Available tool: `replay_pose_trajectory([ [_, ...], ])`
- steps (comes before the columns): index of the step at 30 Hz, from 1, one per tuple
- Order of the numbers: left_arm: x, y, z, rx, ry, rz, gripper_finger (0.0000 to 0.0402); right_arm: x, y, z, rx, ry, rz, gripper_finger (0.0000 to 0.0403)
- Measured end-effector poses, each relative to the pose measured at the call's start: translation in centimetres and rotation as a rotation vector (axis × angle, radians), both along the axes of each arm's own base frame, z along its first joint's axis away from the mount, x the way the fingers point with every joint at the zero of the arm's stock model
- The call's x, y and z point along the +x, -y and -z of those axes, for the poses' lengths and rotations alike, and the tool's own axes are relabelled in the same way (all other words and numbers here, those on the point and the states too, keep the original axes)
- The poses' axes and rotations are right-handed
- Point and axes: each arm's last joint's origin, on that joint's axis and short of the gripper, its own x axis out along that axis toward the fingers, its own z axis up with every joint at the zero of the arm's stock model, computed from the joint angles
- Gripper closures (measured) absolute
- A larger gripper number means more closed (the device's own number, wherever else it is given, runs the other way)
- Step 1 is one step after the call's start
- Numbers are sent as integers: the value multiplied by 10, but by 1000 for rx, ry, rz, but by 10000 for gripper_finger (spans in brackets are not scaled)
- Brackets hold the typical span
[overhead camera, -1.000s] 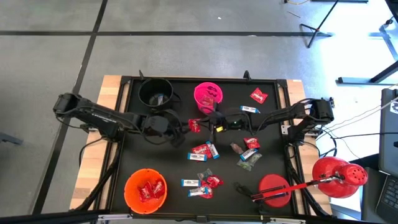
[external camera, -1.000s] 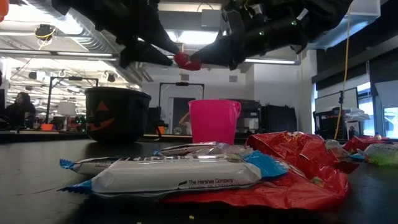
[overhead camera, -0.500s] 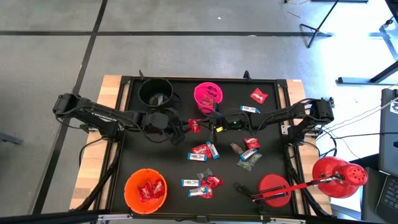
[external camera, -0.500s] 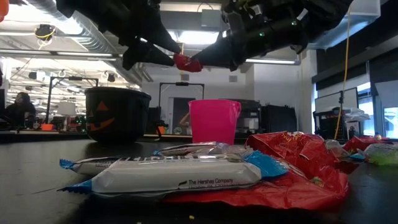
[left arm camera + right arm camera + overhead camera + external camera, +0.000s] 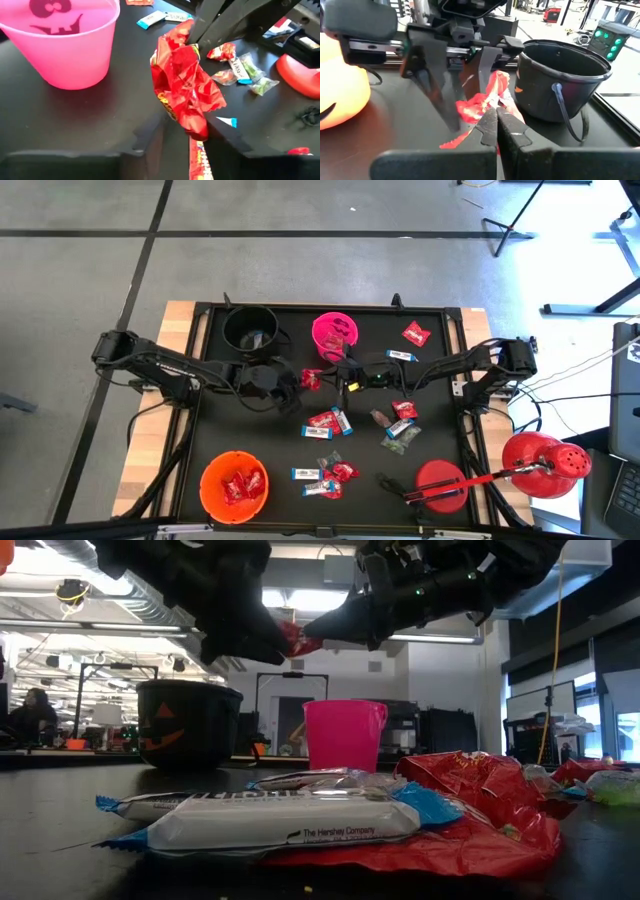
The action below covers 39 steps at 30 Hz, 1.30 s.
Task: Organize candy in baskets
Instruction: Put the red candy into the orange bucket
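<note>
Setting: indoor robotics lab or open workshop space. Evidence: two dark robot arms mounted at either side of a black tabletop [image 5: 250, 430] set on a pale wooden bench frame [image 5: 178, 315]. Floor is bare grey concrete [image 5: 300, 270] crossed by dark lines. Black stand legs [image 5: 510, 225] rest on the floor beyond the bench, and loose cables [image 5: 575, 370] trail off the right side. Low view looks into a large room with exposed ceiling ducting [image 5: 130, 610], strip lights [image 5: 440, 638], dark equipment racks [image 5: 445, 730] and cluttered benches. A seated person [image 5: 30, 715] is at far left. Right wrist view shows a unit with green indicator lights [image 5: 606, 35].
</note>
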Motion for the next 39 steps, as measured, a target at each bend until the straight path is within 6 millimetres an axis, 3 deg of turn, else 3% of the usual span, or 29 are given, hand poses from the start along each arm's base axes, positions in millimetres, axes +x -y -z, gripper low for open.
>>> replay_pose_trajectory([
  [5,-1,0,-2,34,-2,15,389,0,0,0,2,0,-5,403],
  [13,-2,5,-1,73,-22,48,401,0,0,1,-8,-14,-15,391],
  [19,-16,9,-9,76,-70,71,401,-1,0,3,-46,-39,-23,310],
  [24,-39,17,-29,51,-46,112,401,-1,1,4,-49,-52,-5,229],
  [28,-63,36,-50,93,9,296,401,-2,1,6,-52,-76,6,191],
  [32,-88,62,-66,112,83,464,401,-3,1,8,-55,-99,21,179],
  [39,-116,104,-69,1,109,635,402,-4,1,10,-55,-123,23,178],
])
